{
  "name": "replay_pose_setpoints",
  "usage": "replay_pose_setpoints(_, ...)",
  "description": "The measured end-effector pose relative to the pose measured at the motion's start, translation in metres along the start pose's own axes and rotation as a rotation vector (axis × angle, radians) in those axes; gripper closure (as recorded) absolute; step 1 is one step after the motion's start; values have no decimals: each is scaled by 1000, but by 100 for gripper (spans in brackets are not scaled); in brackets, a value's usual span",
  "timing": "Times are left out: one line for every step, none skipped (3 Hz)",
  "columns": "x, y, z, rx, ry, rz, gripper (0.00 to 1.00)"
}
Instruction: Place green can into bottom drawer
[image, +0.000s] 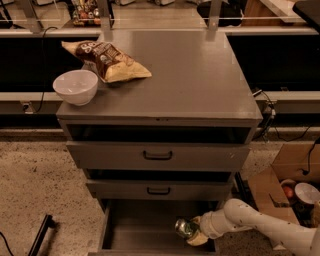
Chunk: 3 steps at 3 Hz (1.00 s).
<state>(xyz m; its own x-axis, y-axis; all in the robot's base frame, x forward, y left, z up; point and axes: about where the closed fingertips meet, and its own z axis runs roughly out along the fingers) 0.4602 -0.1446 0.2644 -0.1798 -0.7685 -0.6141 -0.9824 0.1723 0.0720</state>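
Nearest you, the bottom drawer (140, 229) stands pulled out below the bench's front edge, and its front lip is cut off by the bottom of the view. The gripper (193, 233) sits over the drawer's right side, below the bench's front edge, right of its centre. It is pinching the green can (185, 227), which lies tilted at its tip, low inside the drawer. You cannot tell whether the can touches the grey floor. The white arm (250, 226) comes in from the lower right, and its far end runs out of view.

Above that you have two closed drawer fronts, the lower (158, 190) and the upper (157, 155), each with a black handle. A dark gap sits over each one, and nothing inside them can be made out.

On the bench's grey top, a white bowl (76, 86) stands at the front left corner. A chip bag (107, 60) lies just behind it, near the left edge.

The floor (30, 180) is speckled stone. An open cardboard box (280, 177) stands right of the bench, its contents hard to read.
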Motion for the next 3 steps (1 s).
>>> replay_pose_setpoints(12, 2, 41, -46, 1, 7, 100)
replay_pose_setpoints(14, -9, 73, -45, -7, 16, 100)
replay_pose_setpoints(14, -25, 93, -24, -7, 27, 100)
